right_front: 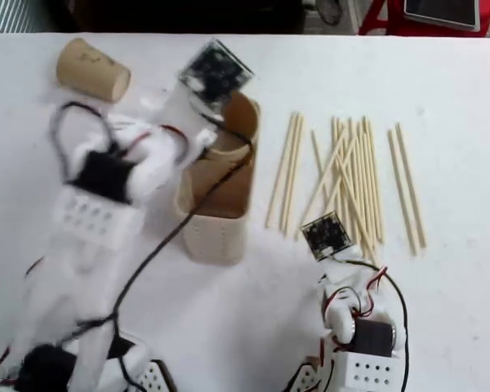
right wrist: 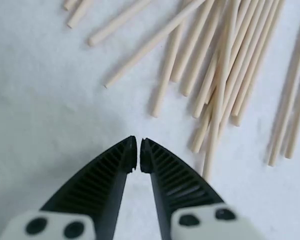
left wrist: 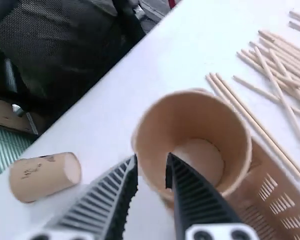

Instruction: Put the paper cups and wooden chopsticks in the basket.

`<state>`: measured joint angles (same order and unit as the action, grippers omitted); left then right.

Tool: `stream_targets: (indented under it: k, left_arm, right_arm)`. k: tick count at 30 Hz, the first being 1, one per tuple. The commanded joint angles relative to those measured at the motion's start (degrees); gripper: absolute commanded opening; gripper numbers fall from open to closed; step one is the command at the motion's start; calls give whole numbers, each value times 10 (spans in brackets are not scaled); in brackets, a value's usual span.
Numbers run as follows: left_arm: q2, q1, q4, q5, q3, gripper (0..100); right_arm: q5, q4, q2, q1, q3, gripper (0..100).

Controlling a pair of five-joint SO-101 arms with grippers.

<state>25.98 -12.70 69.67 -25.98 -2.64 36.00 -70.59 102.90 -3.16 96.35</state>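
Note:
My left gripper (left wrist: 151, 166) is slightly open around the rim of a brown paper cup (left wrist: 195, 135), one finger inside and one outside. The cup (right_front: 238, 122) is at the far end of the cream slotted basket (right_front: 215, 233), mouth towards my wrist. A second paper cup (right_front: 92, 69) lies on its side at the table's far left, also seen as the lying cup (left wrist: 42, 175). Several wooden chopsticks (right_front: 343, 175) lie spread to the right of the basket. My right gripper (right wrist: 139, 152) is shut and empty, just short of the near ends of the chopsticks (right wrist: 215, 75).
The basket wall (left wrist: 270, 195) sits directly under the cup at my left gripper. The white table (right_front: 441, 73) has bare room at the far right. The table's far edge (right_front: 147, 34) runs just behind the lying cup. Cables (right_front: 159, 245) trail from the left arm.

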Motion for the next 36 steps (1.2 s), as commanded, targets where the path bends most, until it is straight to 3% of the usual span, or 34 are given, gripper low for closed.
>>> stream_targets:
  k: [1,5,9,15,18,31,36]
  left_arm:
    - [93,29,89,4,69,116]
    - [218,62,163,4,12,116]
    - [378,91,163,3,-168,116]
    - [664,137,65,-2,-513,116]
    - [798,177,-4,-1,-626,118]
    - [787,274,-179,-1,-932,117]
    - [787,283,-127,-1,-944,117]
  right_arm:
    - [5,4,3,1,4,28]
    - [5,4,3,3,4,28]
    - [5,4,3,2,4,28]
    - [5,4,3,0,4,28]
    - [5,4,3,0,4,28]
    - [5,4,3,3,4,28]
    - [5,5,3,1,4,28]
